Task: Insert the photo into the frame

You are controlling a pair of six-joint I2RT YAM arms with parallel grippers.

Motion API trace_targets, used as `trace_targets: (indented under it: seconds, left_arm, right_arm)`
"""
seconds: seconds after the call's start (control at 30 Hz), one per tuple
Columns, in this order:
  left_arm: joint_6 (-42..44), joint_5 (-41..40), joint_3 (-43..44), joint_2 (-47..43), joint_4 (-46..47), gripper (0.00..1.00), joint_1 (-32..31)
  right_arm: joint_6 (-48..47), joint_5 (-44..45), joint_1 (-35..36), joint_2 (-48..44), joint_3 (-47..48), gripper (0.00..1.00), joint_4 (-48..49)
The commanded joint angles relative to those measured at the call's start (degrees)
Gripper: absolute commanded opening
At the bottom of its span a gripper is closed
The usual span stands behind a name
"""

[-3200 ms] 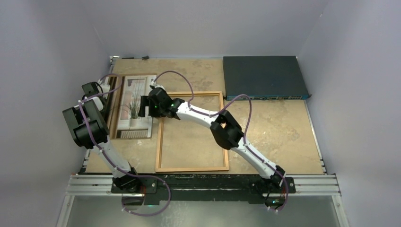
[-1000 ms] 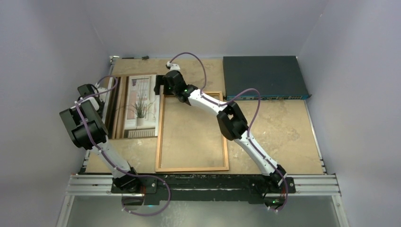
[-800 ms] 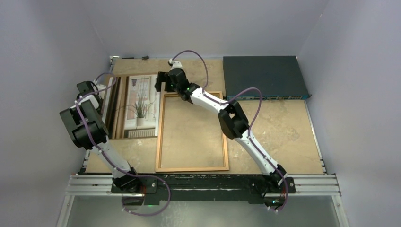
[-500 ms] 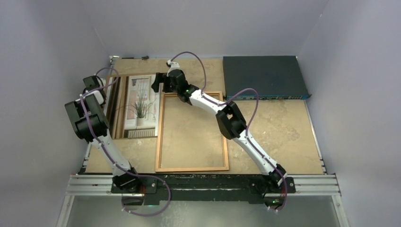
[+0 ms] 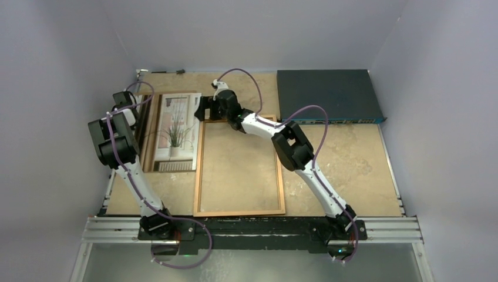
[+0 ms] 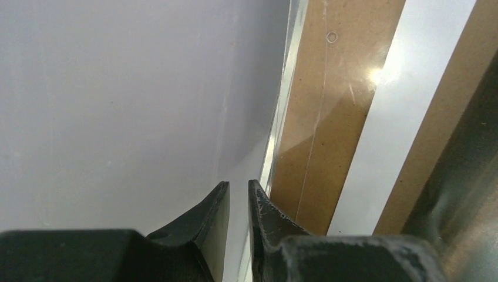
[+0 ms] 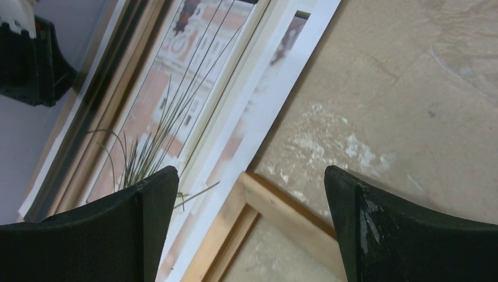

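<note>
One right hand (image 7: pixel 249 173), spread wide and empty, hovers over the frame (image 7: pixel 282 214).

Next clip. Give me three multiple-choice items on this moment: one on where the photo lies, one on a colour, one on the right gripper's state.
1. Where does the photo lie relative to the frame?
A) inside its opening
B) at its left side, outside the opening
C) beyond its right rail

2. What colour is the flat box at the far right?
A) red
B) dark blue
C) white

3. How is the right gripper?
A) shut on the photo
B) shut on the frame
C) open, holding nothing

Key: 1 B, the top view shows the print left of the wooden rails. 2 B, the top view shows it dark blue. 3 C, the wrist view shows its fingers wide apart with nothing between them.
</note>
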Motion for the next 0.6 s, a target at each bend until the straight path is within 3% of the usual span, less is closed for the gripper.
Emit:
trace_targets:
  seconds: [0.0, 0.13, 0.4, 0.57]
  left_arm:
    - [-2.6, 6.6, 1.7, -0.1, -2.8, 0.17, -0.6]
    - [-2.4, 6.5, 3.1, 1.2, -3.0, 0.16, -0.6]
    - [-3.0, 4.5, 8.1, 4.2, -2.9, 0.15, -0.7]
    - [-3.5, 2.9, 10.2, 6.0, -2.5, 0.14, -0.8]
  right_arm:
    - [0.2, -3.2, 0.6, -4.7, -7.7, 0.96, -1.9]
    - [0.5, -6.1, 0.5, -3.6, -6.4, 0.96, -3.5]
    - [2.8, -2.8, -1.4, 6.0, 15.9, 0.99, -11.0]
    - [5.3, -3.1, -2.5, 8.2, 16.4, 0.99, -10.1]
